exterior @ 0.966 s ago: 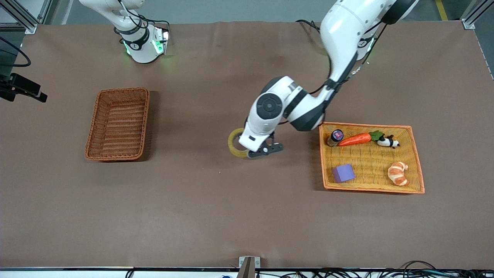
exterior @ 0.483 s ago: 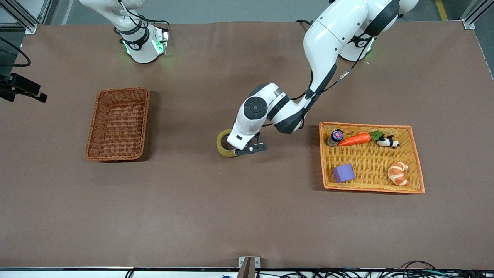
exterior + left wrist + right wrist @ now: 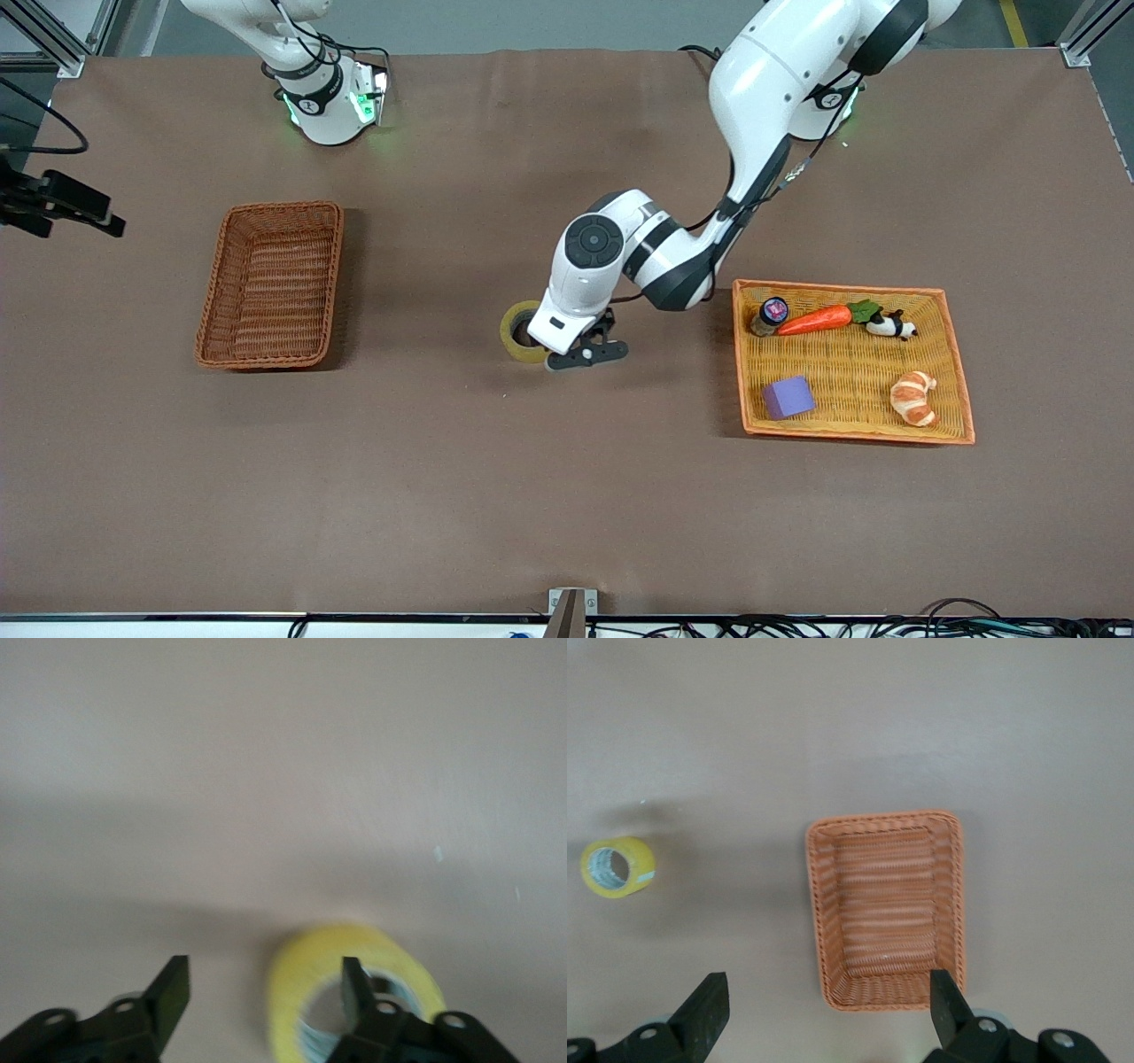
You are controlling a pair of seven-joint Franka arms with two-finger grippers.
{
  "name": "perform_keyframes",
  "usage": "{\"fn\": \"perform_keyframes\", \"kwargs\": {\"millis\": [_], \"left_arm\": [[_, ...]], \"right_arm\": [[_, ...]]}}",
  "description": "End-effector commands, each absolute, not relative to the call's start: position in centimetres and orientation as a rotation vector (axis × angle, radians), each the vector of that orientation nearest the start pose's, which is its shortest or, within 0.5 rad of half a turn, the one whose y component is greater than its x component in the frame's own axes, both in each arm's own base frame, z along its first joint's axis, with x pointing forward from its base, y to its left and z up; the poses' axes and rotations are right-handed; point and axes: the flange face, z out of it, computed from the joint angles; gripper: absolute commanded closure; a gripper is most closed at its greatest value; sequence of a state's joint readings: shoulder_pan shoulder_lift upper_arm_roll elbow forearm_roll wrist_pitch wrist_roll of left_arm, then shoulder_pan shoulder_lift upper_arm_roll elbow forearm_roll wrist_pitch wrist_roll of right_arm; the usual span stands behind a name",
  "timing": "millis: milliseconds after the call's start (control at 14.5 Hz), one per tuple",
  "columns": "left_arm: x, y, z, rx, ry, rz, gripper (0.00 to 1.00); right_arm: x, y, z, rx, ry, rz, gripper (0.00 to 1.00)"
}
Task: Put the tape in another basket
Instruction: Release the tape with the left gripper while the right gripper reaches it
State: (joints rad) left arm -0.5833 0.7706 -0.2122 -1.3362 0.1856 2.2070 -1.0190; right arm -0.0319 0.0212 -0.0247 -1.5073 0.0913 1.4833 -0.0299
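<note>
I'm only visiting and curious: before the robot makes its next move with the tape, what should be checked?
1. Tape resting on the table, outside the basket: ok.
2. Left gripper open: ok.
3. Left gripper clear of the tape: not ok, one finger sits at the roll's hole.
4. Basket has room: ok, nothing lies in it.
5. Right gripper open, with both tape and basket in its wrist view: ok.

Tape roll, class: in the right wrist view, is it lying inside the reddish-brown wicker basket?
No. The tape sits on the bare table beside the basket, which holds nothing.
</note>
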Motion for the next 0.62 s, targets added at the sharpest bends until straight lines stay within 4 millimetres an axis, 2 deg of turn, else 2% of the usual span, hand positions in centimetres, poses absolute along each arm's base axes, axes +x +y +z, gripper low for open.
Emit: {"fn": "perform_keyframes", "kwargs": {"millis": [0, 138, 276, 483, 552], "left_arm": [[59.3, -42.3, 38.4, -3.100, -0.336, -0.227, 0.00], [61.5, -36.0, 44.4, -3.071, -0.391, -0.265, 0.00], [63.4, -29.0, 49.2, -3.051, -0.474, -0.284, 0.00], [63.6, -21.0, 54.1, -3.049, -0.471, -0.212, 0.00], [63.0, -19.6, 55.9, -3.061, -0.441, -0.198, 0.00]], "right_arm": [[57.1, 4.0, 61.7, -3.036, -0.001, 0.067, 0.00], [58.3, 10.7, 59.3, -3.033, 0.053, 0.064, 0.00], [59.0, 16.5, 55.9, -3.015, 0.080, 0.095, 0.00], [58.2, 24.6, 48.2, -3.001, 0.053, 0.121, 0.00], [57.7, 26.8, 45.6, -2.995, 0.048, 0.118, 0.00]]}}
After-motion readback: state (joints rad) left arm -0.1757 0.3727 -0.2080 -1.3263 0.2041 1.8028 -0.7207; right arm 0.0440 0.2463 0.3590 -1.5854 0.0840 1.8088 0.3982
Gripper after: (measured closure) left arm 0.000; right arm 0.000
